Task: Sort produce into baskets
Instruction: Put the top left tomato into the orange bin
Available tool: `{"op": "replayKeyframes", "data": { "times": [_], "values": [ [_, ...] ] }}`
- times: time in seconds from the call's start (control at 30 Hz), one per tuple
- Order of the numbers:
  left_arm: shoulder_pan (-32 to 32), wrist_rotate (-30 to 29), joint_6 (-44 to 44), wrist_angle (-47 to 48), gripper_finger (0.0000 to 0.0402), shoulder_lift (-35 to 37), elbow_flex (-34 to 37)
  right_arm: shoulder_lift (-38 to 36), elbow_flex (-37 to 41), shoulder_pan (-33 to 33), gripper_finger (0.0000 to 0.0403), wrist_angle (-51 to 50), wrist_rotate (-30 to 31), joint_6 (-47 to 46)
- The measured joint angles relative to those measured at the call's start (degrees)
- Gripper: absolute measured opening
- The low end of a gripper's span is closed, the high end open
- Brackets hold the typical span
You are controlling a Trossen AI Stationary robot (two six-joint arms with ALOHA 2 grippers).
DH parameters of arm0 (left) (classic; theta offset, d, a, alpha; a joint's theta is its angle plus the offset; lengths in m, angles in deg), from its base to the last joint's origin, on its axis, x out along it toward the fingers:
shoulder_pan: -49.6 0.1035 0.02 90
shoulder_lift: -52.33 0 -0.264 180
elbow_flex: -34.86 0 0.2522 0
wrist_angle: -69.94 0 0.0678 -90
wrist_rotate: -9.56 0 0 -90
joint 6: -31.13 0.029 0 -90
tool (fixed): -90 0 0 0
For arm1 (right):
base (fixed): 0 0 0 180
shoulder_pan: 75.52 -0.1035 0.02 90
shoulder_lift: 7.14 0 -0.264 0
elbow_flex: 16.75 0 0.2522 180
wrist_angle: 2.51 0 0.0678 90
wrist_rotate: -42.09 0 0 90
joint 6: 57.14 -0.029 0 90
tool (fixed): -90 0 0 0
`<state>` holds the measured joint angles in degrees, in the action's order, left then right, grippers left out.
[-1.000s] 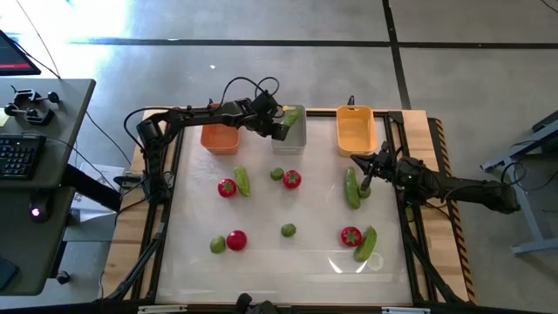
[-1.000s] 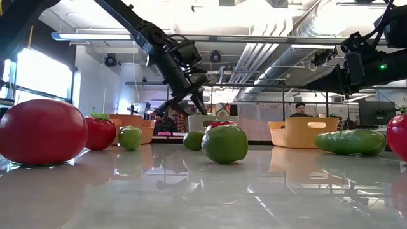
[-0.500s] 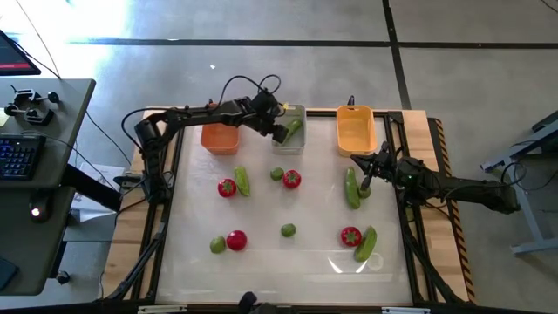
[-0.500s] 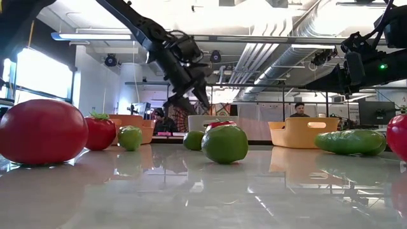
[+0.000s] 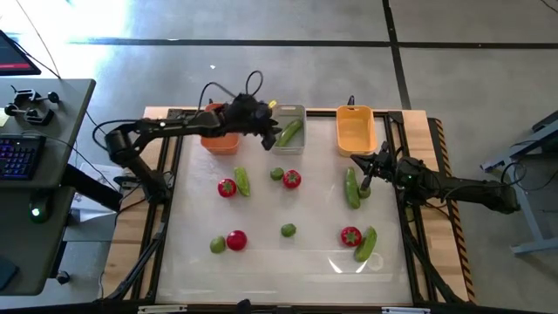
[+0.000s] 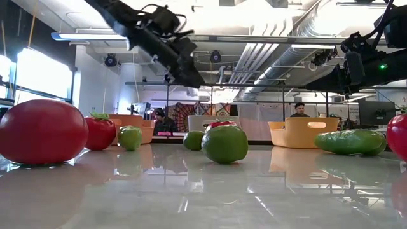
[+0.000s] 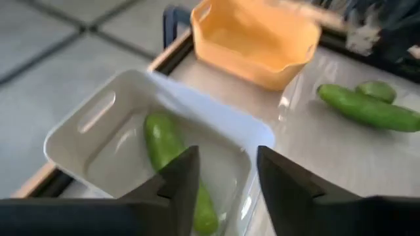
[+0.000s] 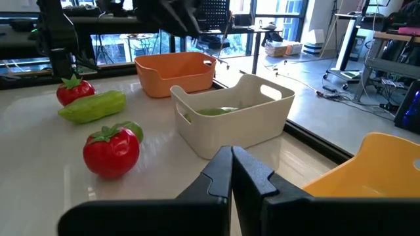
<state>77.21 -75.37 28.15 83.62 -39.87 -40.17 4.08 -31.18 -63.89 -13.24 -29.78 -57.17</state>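
Observation:
A dark-green cucumber [image 5: 290, 133] lies inside the pale grey bin [image 5: 301, 112] at the far edge; it also shows in the left wrist view [image 7: 172, 154]. My left gripper [image 5: 265, 134] is open and empty, above the table between the orange-red bin [image 5: 220, 139] and the grey bin. The yellow-orange bin [image 5: 355, 129] stands to the right. My right gripper [image 5: 364, 177] is shut and empty, beside a cucumber [image 5: 351, 188] and a lime [image 5: 366, 189] at the right. Several tomatoes, limes and two more cucumbers lie loose on the table.
Loose on the white tabletop are tomatoes [image 5: 227, 187] [image 5: 291, 179] [image 5: 236, 240] [image 5: 350, 235], limes [image 5: 276, 174] [image 5: 217, 245] [image 5: 288, 230] and cucumbers [image 5: 241, 180] [image 5: 365, 243]. There is free room at the table's near edge. People sit in the room beyond the table.
My left gripper has let go of the cucumber it held over the grey bin. The cucumber now lies inside the bin. The gripper has drawn back toward the table's left edge and gone up. My right arm has kept still.

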Motion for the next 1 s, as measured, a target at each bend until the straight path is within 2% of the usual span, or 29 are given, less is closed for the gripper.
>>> {"op": "replayKeyframes", "data": {
  "times": [0.23, 0.33, 0.47, 0.57, 0.7, 1.0],
  "values": [
    [-0.34, 5.96, 2.12, -16.95, 0.0028, 5.38, 13.63, 0.00, 0.00, -0.02, 0.0000, 0.00, 0.02, 0.02],
    [-0.34, 6.73, 2.17, -24.20, 0.0005, 6.52, 18.44, 0.00, -0.01, -0.01, 0.0000, 0.00, 0.01, 0.00],
    [-0.31, 7.33, 3.13, -33.92, 0.0006, 7.02, 23.54, 0.00, -0.02, 0.00, 0.0000, 0.00, 0.00, 0.02],
    [-0.23, 10.81, 4.95, -38.10, 0.0003, 7.00, 26.07, 0.00, -0.01, -0.01, 0.0000, 0.00, 0.00, 0.01],
    [-0.28, 15.75, 7.05, -39.72, 0.0001, 6.98, 26.74, 0.00, -0.01, 0.00, 0.0000, 0.00, 0.00, 0.00],
    [2.89, 17.46, 9.74, -41.90, 0.0001, 6.69, 26.74, 0.00, -0.02, -0.01, 0.0000, 0.00, 0.00, 0.02]
  ]
}}
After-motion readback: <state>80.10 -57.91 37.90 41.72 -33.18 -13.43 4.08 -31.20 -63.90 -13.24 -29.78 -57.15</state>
